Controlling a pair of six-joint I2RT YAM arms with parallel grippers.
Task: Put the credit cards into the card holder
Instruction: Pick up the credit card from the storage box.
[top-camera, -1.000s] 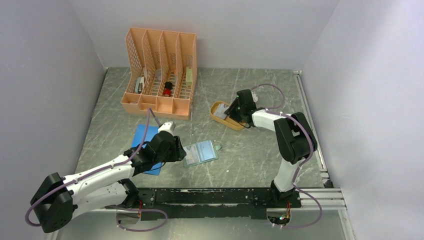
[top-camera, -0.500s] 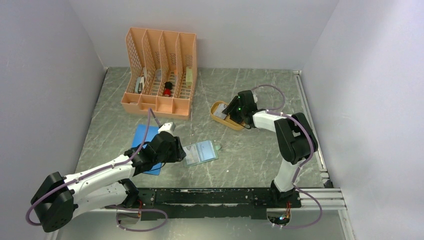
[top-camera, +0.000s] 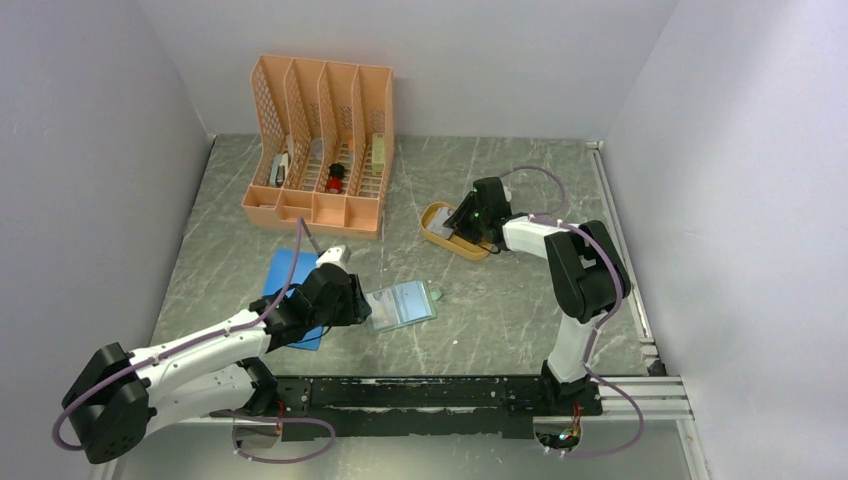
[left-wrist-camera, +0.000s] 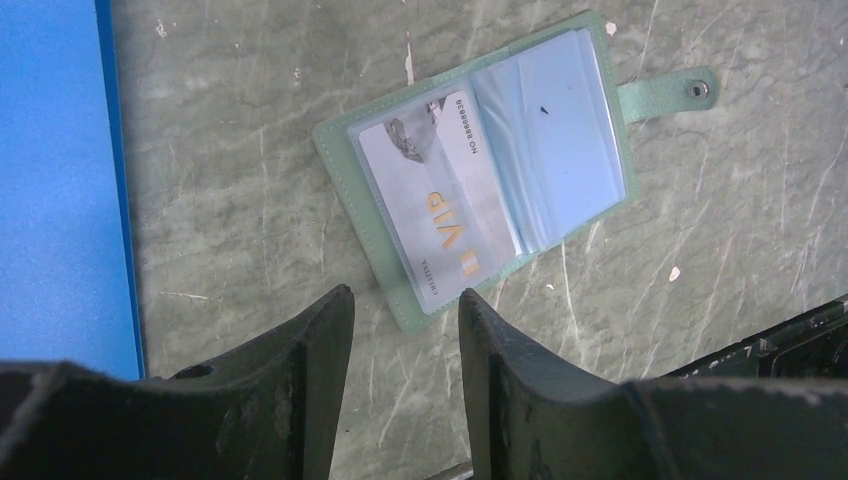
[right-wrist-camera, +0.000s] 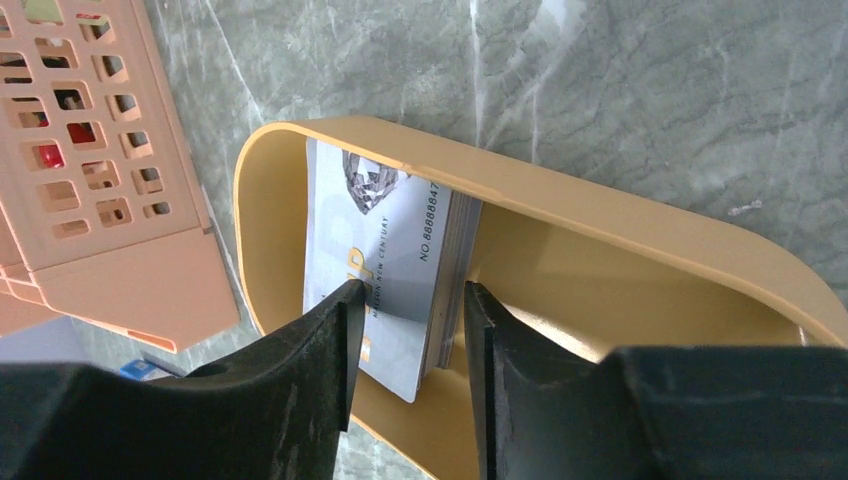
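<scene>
The right gripper (right-wrist-camera: 408, 300) has been shifted slightly over the yellow tray (right-wrist-camera: 640, 215), toward the far edge of the table (top-camera: 520, 310). Its jaws are kept narrowly apart above the stacked credit cards (right-wrist-camera: 390, 250), none lifted (a pick is judged pending). The left gripper (left-wrist-camera: 400, 305), narrowly parted and empty, is unmoved beside the card holder (left-wrist-camera: 560, 140), nearer the near edge. By the left wrist view is one pocketed card (left-wrist-camera: 440, 190) shown.

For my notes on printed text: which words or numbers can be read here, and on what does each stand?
"VIP": on the card in the open wallet.
"NO 8888...": same card, last digits blurred.
"NO 8888...": top card in the yellow tray, ending in 47.
Smaller print on both cards: mostly unreadable.
</scene>
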